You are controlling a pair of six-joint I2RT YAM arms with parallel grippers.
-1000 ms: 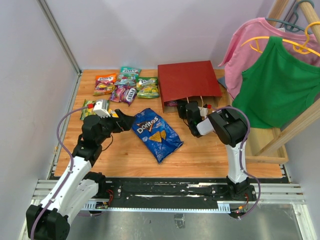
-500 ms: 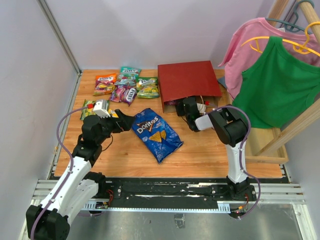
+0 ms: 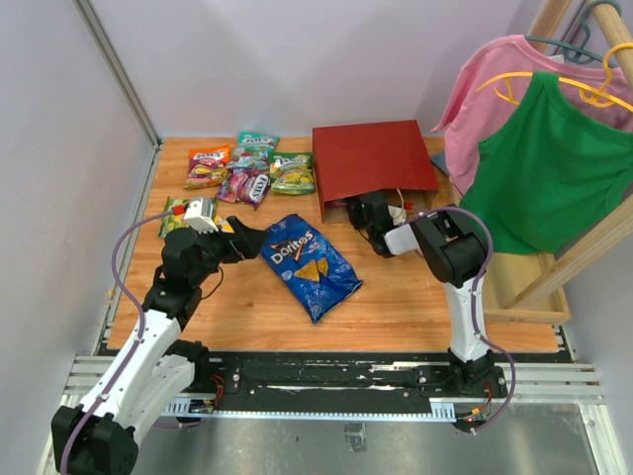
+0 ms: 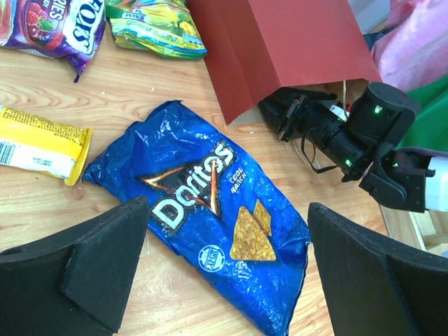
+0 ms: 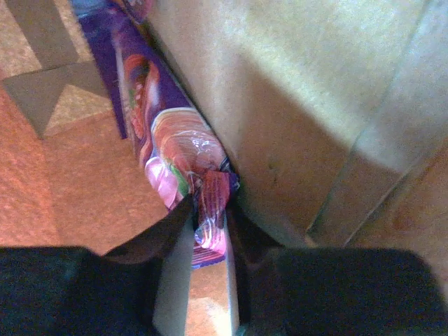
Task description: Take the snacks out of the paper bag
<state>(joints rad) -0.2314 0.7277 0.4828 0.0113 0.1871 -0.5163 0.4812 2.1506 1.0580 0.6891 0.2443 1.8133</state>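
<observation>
The dark red paper bag (image 3: 374,158) lies on its side at the back, its mouth facing the arms. My right gripper (image 3: 362,211) reaches into that mouth. Inside, against the brown kraft wall (image 5: 294,91), its jaws (image 5: 208,234) are shut on the end of a purple candy packet (image 5: 171,150). The blue Doritos bag (image 3: 310,265) lies flat mid-table. Just to its left my left gripper (image 3: 252,240) hovers wide open and holds nothing; its wrist view has the Doritos bag (image 4: 210,210) between the fingers (image 4: 105,266). Several candy packets (image 3: 245,185) and a yellow bar wrapper (image 4: 38,143) lie at the back left.
A wooden rack (image 3: 539,282) at the right carries a pink shirt (image 3: 485,84) and a green shirt (image 3: 549,158) on hangers, close to the right arm. White walls close the left and back sides. The bag's thin handles (image 3: 401,206) lie beside the right gripper.
The right gripper has slid a little farther up and left into the bag's mouth. The left arm and the Doritos bag have stayed put.
</observation>
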